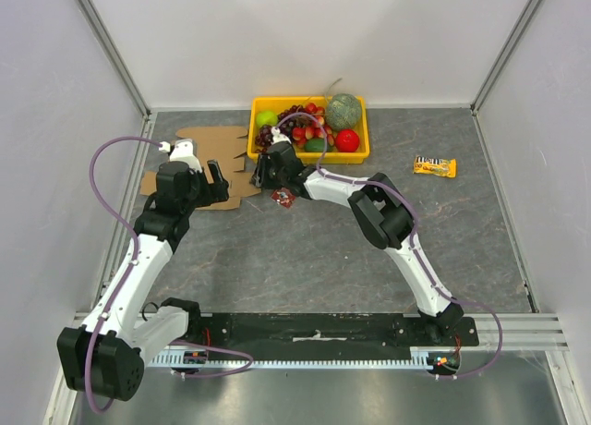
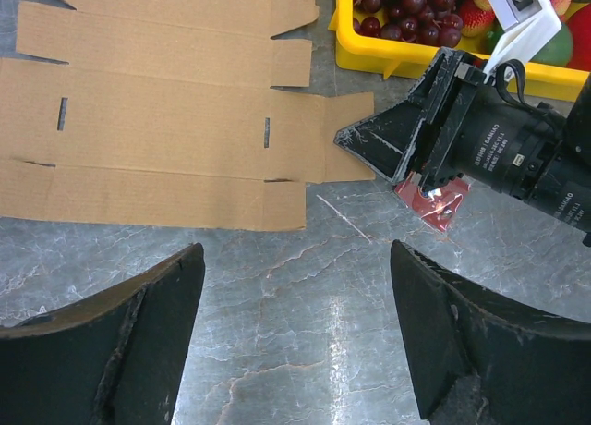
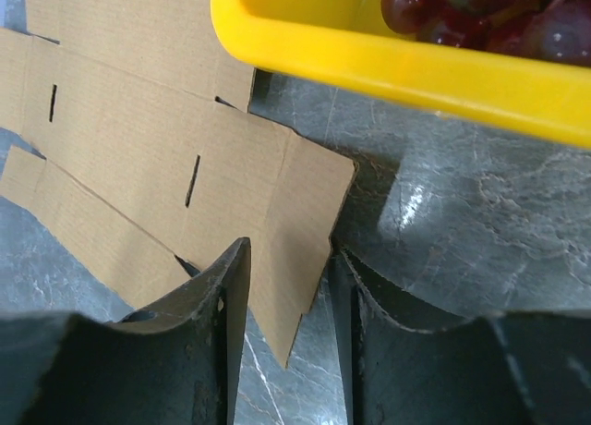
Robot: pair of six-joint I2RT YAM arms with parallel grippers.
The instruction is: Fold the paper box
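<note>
The paper box point(image 1: 208, 143) is a flat brown cardboard sheet with notched flaps, lying at the back left of the table beside the yellow tray. My right gripper point(image 1: 261, 174) is at the sheet's right end. In the right wrist view its jaws point(image 3: 289, 251) stand a narrow gap apart, with the end flap point(image 3: 300, 203) showing between them. I cannot tell if they touch it. My left gripper point(image 2: 297, 259) is wide open and empty over bare table, just in front of the sheet point(image 2: 166, 129). In the top view it point(image 1: 220, 180) hovers at the sheet's near edge.
A yellow tray point(image 1: 309, 154) of fruit stands at the back centre, close behind my right gripper point(image 2: 346, 137). A small red packet point(image 1: 283, 197) lies on the table under the right wrist. A yellow snack bar point(image 1: 434, 167) lies to the right. Walls close in the back and sides.
</note>
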